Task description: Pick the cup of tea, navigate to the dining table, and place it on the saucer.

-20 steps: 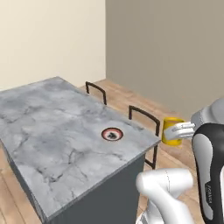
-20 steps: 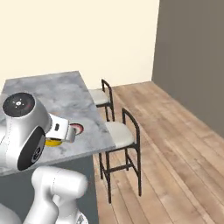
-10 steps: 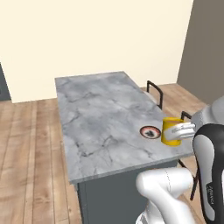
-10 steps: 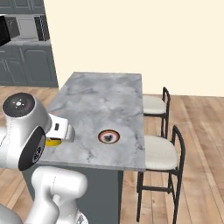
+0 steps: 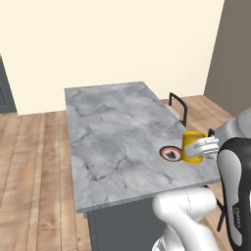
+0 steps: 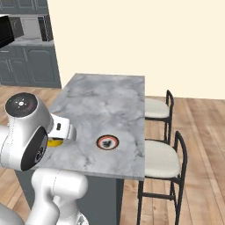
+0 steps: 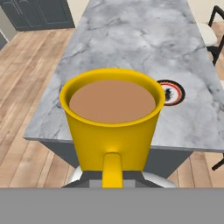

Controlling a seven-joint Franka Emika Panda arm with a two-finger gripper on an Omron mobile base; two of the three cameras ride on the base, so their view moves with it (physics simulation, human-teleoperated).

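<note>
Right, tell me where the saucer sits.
The saucer lies on the dining table near its stool-side edge, just beyond the held cup of tea.

- One cup of tea (image 7: 113,122) is showing.
- One saucer (image 6: 107,142) is lying on the marble.
- One dining table (image 5: 112,132) is standing.
- Two stools (image 6: 161,159) are sitting alongside it.
- One microwave (image 6: 30,28) is sitting among the cabinets.

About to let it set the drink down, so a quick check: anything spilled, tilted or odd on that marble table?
Nothing stands out. The cup of tea sits upright in the gripper, full, with no drips showing. The saucer lies flat near the dining table edge by the stools, and the marble shows no spill.
</note>
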